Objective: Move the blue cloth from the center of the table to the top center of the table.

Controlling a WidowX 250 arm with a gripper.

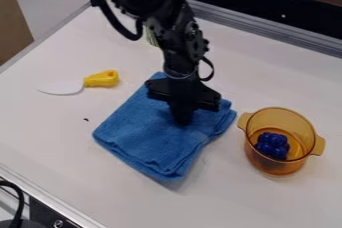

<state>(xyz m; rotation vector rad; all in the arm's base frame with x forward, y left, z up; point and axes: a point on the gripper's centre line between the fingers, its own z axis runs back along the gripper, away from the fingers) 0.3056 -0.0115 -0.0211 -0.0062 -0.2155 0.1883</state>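
White tabletop [47, 132] bears the folded blue cloth [143, 134] mid-frame, beneath the black gripper [182, 118]; whether its jaws clasp it, I cannot tell. Best pinch several layers, lifting before heading toward upper middle.

Folded blue cloth [143, 139] lay flat on white tabletop [53, 137], around center of frame, reaching toward lower center. Several layers showed, stacked into thick, roughly rectangular pad. Pad sat at slant, one corner aimed at bottom of frame, another at left. Fabric looked soft, matte, slightly rumpled. Layer edges showed along lower left and right sides; right-hand corner was rounded, uneven.
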